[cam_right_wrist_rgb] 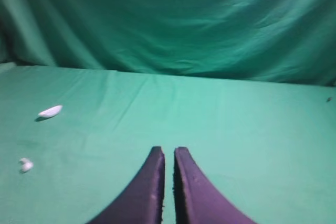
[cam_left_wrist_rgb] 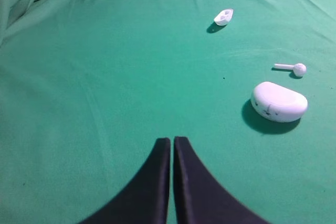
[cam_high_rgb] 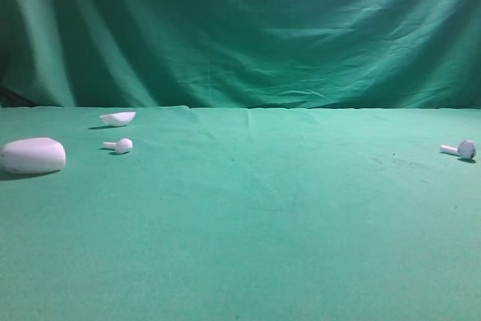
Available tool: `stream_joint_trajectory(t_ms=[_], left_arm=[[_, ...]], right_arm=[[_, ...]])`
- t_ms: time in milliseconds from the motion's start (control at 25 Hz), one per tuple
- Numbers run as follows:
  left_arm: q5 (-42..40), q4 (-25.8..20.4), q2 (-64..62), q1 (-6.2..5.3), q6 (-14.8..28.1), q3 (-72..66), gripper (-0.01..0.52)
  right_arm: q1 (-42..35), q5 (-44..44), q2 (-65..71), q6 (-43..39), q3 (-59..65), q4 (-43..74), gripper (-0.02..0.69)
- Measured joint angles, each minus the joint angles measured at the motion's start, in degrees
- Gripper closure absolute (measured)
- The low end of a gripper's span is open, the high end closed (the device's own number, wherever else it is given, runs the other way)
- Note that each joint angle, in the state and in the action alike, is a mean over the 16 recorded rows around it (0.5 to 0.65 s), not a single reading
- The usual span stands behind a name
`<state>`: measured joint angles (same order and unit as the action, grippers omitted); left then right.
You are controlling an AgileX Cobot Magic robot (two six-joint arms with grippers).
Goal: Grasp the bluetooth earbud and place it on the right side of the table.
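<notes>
A: Where is the earbud (cam_high_rgb: 460, 149) seen?

B: At the far right edge of the tabletop (cam_high_rgb: 285, 208), lying flat, stem pointed left, grey head right.

A: And open room?

B: Wide bare cloth is seen across the middle; case (cam_high_rgb: 32, 155), lid (cam_high_rgb: 119, 118) and second bud (cam_high_rgb: 119, 145) are grouped left.

A: End effectors?

B: Left (cam_left_wrist_rgb: 171, 145) and right (cam_right_wrist_rgb: 168, 156) are both pressed together, empty.

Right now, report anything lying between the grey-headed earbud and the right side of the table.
Nothing visible does. The bluetooth earbud already lies at the right side of the table, with bare green cloth around it. The white case, lid and other earbud sit far left.
</notes>
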<state>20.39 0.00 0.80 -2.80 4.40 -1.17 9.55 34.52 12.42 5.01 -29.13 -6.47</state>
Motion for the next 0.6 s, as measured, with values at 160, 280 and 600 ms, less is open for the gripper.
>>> stream_joint_trajectory(t_ms=[160, 280, 600], left_arm=[[0.0, 0.0, 0.0, 0.0, 0.0, 0.0, 0.514], [0.0, 0.0, 0.0, 0.0, 0.0, 0.0, 0.514], [0.0, 0.0, 0.0, 0.0, 0.0, 0.0, 0.514]], right_arm=[[-2.7, -4.0, -4.0, 0.1, 7.0, 2.2, 0.618], [-4.8, -6.8, -7.1, 0.1, 13.0, 3.1, 0.618], [-8.5, -10.4, -12.6, 0.1, 26.1, 3.5, 0.618]])
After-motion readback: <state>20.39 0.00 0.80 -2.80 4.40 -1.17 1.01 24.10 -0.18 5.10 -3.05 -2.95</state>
